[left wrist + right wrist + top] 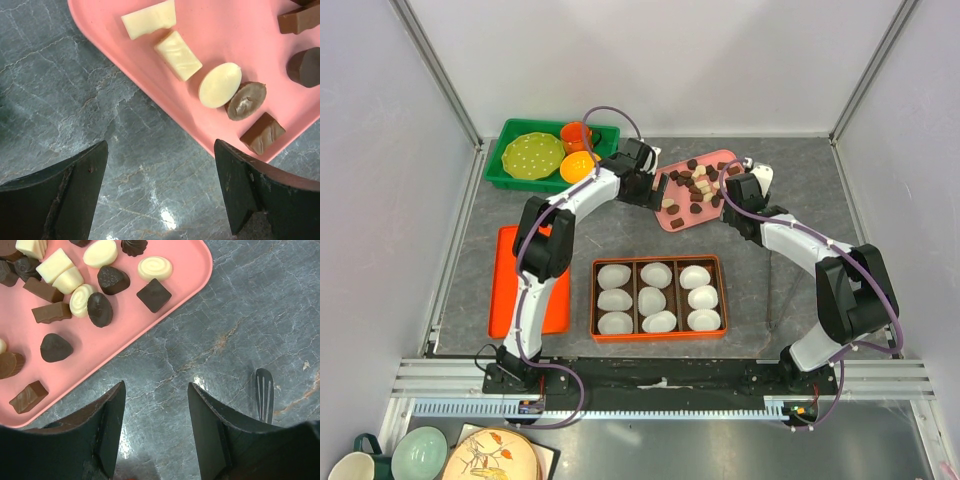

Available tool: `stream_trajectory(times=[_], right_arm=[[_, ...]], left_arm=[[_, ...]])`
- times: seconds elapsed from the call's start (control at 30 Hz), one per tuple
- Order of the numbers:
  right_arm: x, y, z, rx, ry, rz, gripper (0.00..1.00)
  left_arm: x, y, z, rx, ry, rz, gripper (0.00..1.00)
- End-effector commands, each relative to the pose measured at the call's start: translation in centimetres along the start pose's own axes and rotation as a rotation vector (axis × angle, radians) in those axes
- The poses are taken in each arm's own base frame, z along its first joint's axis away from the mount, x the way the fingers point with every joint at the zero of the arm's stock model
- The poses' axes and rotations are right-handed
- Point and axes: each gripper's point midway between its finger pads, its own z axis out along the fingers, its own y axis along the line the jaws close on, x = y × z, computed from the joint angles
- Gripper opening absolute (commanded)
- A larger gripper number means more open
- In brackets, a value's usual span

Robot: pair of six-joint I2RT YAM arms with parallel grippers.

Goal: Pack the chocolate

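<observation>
Hovering over tabletop (75,90) at opposite rims of pink tray (240,40), left gripper (160,150) and right gripper (156,390), spread, empty.

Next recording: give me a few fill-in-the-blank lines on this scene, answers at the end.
1. The tray under the chocolates is ___.
2. The orange box holds ___ white cups.
3. The left hand and right hand are open and hold ___.

Missing words: pink; nine; nothing.
</observation>
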Motion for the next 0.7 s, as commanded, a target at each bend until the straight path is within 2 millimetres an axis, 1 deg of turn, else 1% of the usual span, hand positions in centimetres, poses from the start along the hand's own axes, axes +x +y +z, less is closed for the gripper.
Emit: stream_trajectory(times=[0.0,0.1,0.17,0.2,0.27,0.3,0.37,0.4,0.47,0.5,0.53,0.57,0.6,0.67], right_arm=[[-0.5,0.2,-0.3,-0.021,-0.025,0.009,0.61],[-0.6,0.2,-0.4,-0.021,-0.028,0.009,0.61],[-0.6,0.3,-0.4,-0.023,-0.027,0.011,0.61],[-0.8,0.3,-0.5,-0.026,-0.030,0.015,0.61],[-0.8,0.4,-0.5,-0.031,-0.029,0.019,0.60],[-0.7,0.5,-0.5,-0.034,-0.028,0.019,0.60],[-0.8,0.5,-0.6,-0.037,-0.031,0.024,0.60],[-0.7,0.4,-0.7,-0.035,-0.030,0.025,0.59],[-0.5,0.0,-0.8,-0.026,-0.030,0.026,0.59],[-0.4,-0.2,-0.8,-0.020,-0.030,0.032,0.59],[-0.2,-0.4,-0.8,-0.012,-0.026,0.032,0.59],[-0.3,-0.5,-1.0,-0.008,-0.032,0.039,0.59],[-0.2,-0.5,-1.1,-0.008,-0.028,0.044,0.59],[-0.2,-0.7,-1.4,-0.007,-0.029,0.050,0.59]], left_arm=[[-0.9,-0.5,0.7,0.001,-0.023,-0.031,0.93],[0.0,-0.1,1.2,-0.026,-0.003,-0.015,0.93],[0.2,0.3,1.5,-0.040,-0.002,-0.006,0.92],[0.8,0.3,1.8,-0.043,0.010,-0.004,0.91],[0.9,0.3,1.9,-0.048,0.005,0.008,0.90],[1.2,0.2,2.1,-0.049,0.010,0.018,0.89],[1.2,0.7,2.3,-0.077,0.003,0.039,0.88],[1.5,0.7,2.3,-0.084,0.009,0.048,0.87],[1.5,1.1,2.4,-0.101,0.001,0.064,0.86],[1.9,1.3,2.4,-0.105,0.008,0.070,0.83],[1.9,1.4,2.3,-0.116,0.005,0.085,0.82],[1.9,1.6,2.3,-0.120,0.001,0.091,0.81],[2.5,1.8,2.4,-0.126,0.012,0.100,0.79],[2.4,2.3,2.0,-0.149,0.003,0.116,0.78]])
